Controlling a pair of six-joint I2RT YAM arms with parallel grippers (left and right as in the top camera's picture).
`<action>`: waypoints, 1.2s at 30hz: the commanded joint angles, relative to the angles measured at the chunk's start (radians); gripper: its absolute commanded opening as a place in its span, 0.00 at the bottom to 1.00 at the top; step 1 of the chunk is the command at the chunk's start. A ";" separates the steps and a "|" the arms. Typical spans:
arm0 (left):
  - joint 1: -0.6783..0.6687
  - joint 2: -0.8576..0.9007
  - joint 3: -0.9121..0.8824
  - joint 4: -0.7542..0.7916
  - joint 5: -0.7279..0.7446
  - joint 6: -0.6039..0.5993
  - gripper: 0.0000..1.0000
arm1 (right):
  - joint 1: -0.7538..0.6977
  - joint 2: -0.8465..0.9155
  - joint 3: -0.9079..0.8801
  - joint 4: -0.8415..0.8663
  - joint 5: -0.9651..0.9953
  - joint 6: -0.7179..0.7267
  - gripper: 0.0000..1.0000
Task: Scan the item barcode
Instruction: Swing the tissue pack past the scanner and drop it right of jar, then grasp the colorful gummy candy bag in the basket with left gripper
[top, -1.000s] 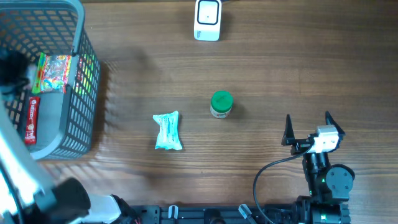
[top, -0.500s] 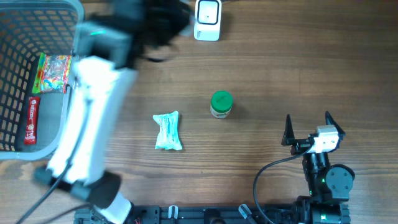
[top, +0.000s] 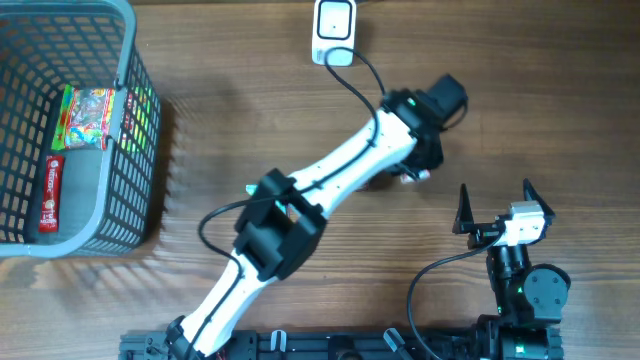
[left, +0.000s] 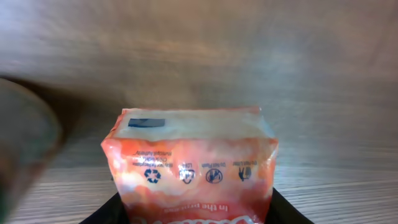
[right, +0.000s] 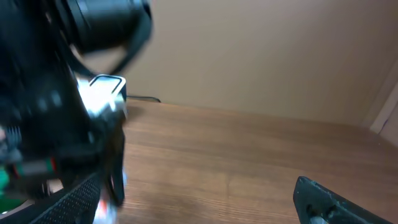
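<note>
The left gripper (left: 198, 214) is clamped on a red pouch (left: 196, 168), which juts out ahead of its jaws. It looks light, soft and glossy, likely to slip or crumple; a hold at one end keeps the print clear. The right gripper (top: 497, 200) gapes, empty.

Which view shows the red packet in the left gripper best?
The left wrist view: the red packet, held in the left gripper, fills the lower frame, with printed symbols and a dark label. Overhead, the arm hides almost all of it. The right wrist view is too blurred to show it.
</note>
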 joint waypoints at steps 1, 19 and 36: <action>-0.024 0.063 -0.003 -0.002 -0.020 -0.031 0.52 | 0.004 -0.007 -0.001 0.005 0.017 0.008 1.00; 0.114 -0.302 0.126 -0.020 -0.074 0.030 0.90 | 0.004 -0.007 -0.001 0.005 0.017 0.008 1.00; 1.062 -0.869 0.103 -0.442 -0.489 0.022 1.00 | 0.004 -0.007 -0.001 0.005 0.017 0.008 1.00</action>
